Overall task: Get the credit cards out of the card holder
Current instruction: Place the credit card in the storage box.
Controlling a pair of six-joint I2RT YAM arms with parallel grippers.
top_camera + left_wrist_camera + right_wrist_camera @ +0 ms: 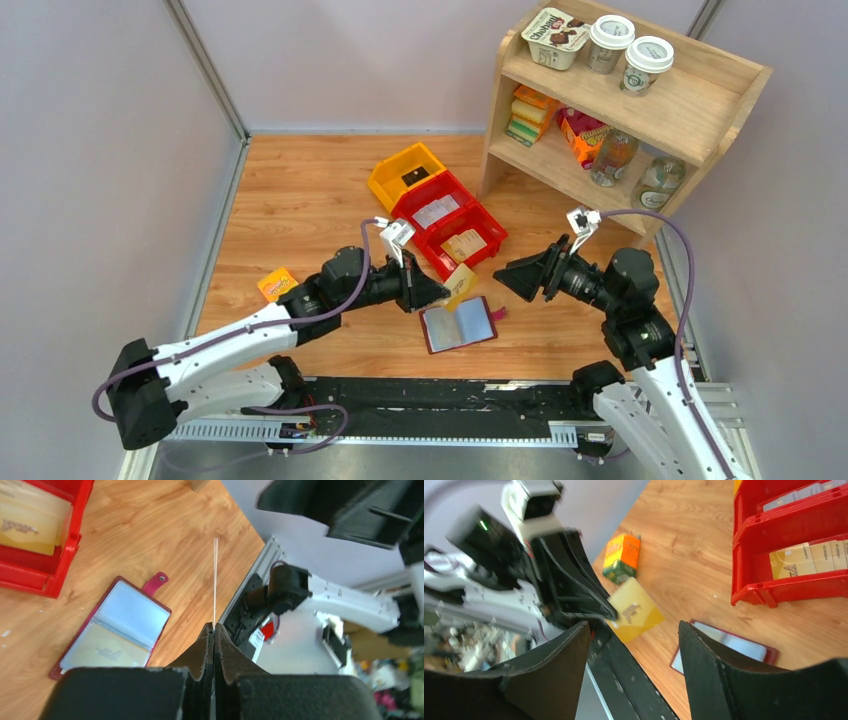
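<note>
Wooden table [300,210] carries the open card holder [458,324]. Left gripper [438,290] pinches one credit card [462,280] by its edge only, so it may slip. Right gripper [512,278] gapes empty.

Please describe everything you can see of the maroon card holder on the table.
The card holder is a small maroon folding wallet, leather by its look. It lies open and flat on the wooden table, nothing else touching it. Pale grey-blue pockets face up; one shows a tan card. Its snap tab sticks out sideways.
</note>
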